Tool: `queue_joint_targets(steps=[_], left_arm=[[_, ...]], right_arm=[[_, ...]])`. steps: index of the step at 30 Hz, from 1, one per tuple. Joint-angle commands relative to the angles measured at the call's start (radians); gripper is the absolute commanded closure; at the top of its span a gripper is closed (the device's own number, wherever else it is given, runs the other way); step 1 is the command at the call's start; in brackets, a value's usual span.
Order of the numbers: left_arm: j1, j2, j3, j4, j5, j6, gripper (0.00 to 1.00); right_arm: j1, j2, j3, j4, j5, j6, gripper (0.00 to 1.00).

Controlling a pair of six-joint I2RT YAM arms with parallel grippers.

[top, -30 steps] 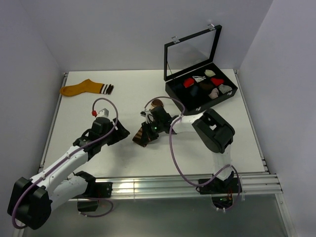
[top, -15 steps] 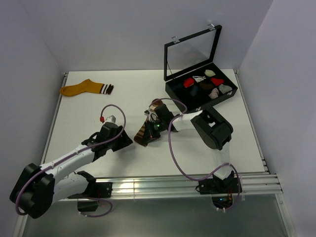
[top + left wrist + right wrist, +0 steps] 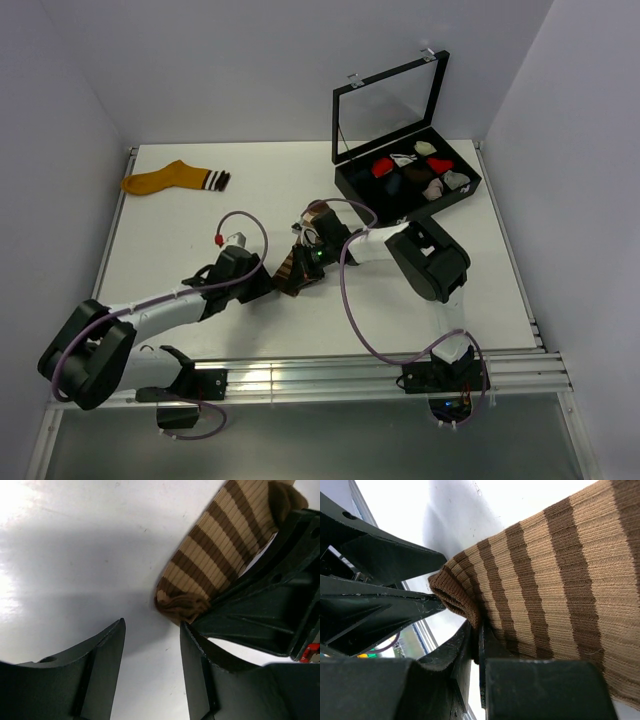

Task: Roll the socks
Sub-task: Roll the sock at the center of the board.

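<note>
The brown sock with cream stripes (image 3: 296, 270) lies mid-table, its folded brown end showing in the left wrist view (image 3: 182, 606) and the right wrist view (image 3: 530, 600). My right gripper (image 3: 303, 262) is shut on the sock's edge (image 3: 479, 630). My left gripper (image 3: 266, 286) is open and empty, its fingertips (image 3: 112, 645) at the sock's folded end, which reaches in between them. The mustard-orange sock (image 3: 172, 179) with the dark white-striped cuff lies flat at the far left of the table.
An open black box (image 3: 408, 187) with a raised glass lid stands at the back right and holds several small sock bundles. White walls close in the table on the left, back and right. A metal rail (image 3: 330, 375) runs along the near edge.
My left gripper has moved right and nearer, up to the striped sock's folded end. My right gripper stays shut on the sock, almost in place.
</note>
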Motion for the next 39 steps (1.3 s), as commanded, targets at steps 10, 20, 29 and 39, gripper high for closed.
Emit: queue_joint_targets(steps=[10, 20, 29, 39], left_arm=[[-0.005, 0.128, 0.037, 0.006, -0.043, 0.0, 0.57], [-0.007, 0.219, 0.083, -0.058, -0.054, 0.029, 0.71], [-0.005, 0.253, 0.131, -0.094, -0.06, 0.072, 0.72], [-0.005, 0.271, 0.162, -0.098, -0.037, 0.115, 0.72]], right_arm=[[-0.006, 0.032, 0.033, -0.09, 0.06, -0.044, 0.99], [0.006, -0.049, 0.024, -0.122, 0.132, -0.106, 0.66], [0.044, -0.241, -0.06, -0.141, 0.361, -0.176, 0.45], [0.185, -0.462, -0.228, 0.008, 0.743, -0.343, 0.51]])
